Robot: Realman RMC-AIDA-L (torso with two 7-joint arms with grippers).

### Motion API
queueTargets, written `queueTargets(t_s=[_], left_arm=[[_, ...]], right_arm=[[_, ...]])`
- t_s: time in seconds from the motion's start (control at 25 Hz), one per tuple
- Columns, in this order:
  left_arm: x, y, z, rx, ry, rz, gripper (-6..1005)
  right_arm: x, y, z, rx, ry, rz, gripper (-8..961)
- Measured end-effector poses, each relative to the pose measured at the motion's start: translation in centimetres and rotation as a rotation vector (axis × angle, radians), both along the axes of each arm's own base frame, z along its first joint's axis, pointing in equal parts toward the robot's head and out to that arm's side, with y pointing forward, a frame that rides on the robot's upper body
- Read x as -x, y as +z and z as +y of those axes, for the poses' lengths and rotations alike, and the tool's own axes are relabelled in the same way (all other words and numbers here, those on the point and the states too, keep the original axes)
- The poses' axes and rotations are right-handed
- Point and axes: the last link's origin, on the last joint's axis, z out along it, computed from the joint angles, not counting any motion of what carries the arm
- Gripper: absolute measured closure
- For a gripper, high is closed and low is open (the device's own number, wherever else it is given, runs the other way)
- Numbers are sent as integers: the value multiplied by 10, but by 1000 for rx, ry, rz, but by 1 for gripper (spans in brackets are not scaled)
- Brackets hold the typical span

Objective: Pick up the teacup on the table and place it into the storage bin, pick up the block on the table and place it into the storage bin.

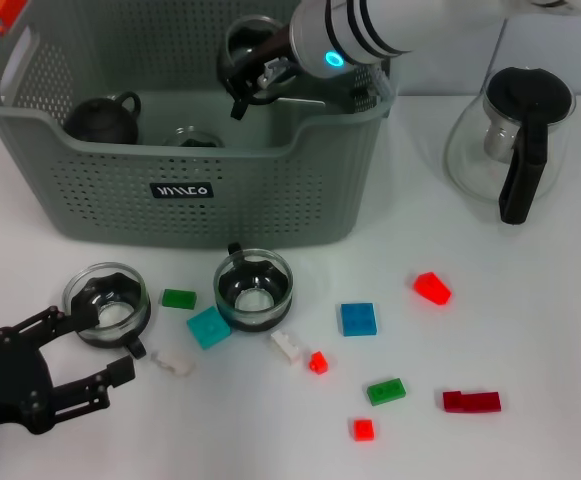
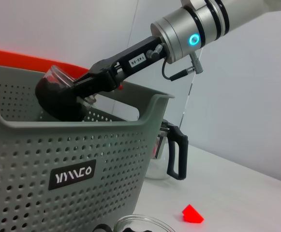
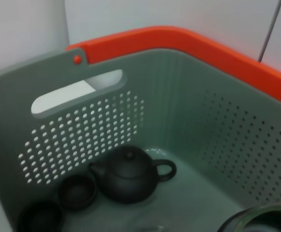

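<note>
The grey storage bin (image 1: 185, 190) stands at the back left; its front wall takes up the lower left of the left wrist view (image 2: 72, 159). My right gripper (image 1: 257, 78) hangs over the bin's right half, shut on a glass teacup (image 1: 247, 45), dark in the left wrist view (image 2: 58, 96). That cup's rim (image 3: 261, 220) shows in the right wrist view. Two more teacups stand before the bin, one (image 1: 254, 288) in the middle, one (image 1: 107, 300) at the left. My left gripper (image 1: 100, 343) is open just in front of the left one. Blocks lie around, among them teal (image 1: 208, 327) and blue (image 1: 358, 318).
Inside the bin sit a dark teapot (image 3: 130, 179) and two small dark cups (image 3: 77, 191). A glass pitcher with a black handle (image 1: 515, 140) stands right of the bin. Red (image 1: 432, 288), green (image 1: 179, 298) and white (image 1: 288, 345) blocks scatter over the white table.
</note>
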Motion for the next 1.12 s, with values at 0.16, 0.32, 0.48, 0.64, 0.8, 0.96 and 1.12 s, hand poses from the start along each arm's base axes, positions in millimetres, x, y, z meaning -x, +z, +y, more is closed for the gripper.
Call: queueTargets(t_s=[0.16, 0.32, 0.48, 0.64, 0.8, 0.96, 1.12], left_arm=[[0, -1, 0, 1, 1, -1, 154], [0, -1, 0, 1, 2, -1, 154], [1, -1, 0, 0, 6, 2, 154], [2, -2, 0, 0, 13, 3, 154], [3, -2, -1, -1, 17, 3, 154], [3, -2, -1, -1, 19, 4, 155], [3, -2, -2, -2, 21, 4, 155]], right_arm=[[1, -1, -2, 16, 5, -15, 896], [0, 0, -2, 28, -1, -22, 895], [0, 0, -3, 33, -3, -27, 807], [-1, 1, -2, 32, -9, -22, 671], [5, 7, -2, 34, -6, 21, 652], [24, 40, -8, 75, 65, 196, 577], [20, 86, -31, 119, 236, 454, 484]])
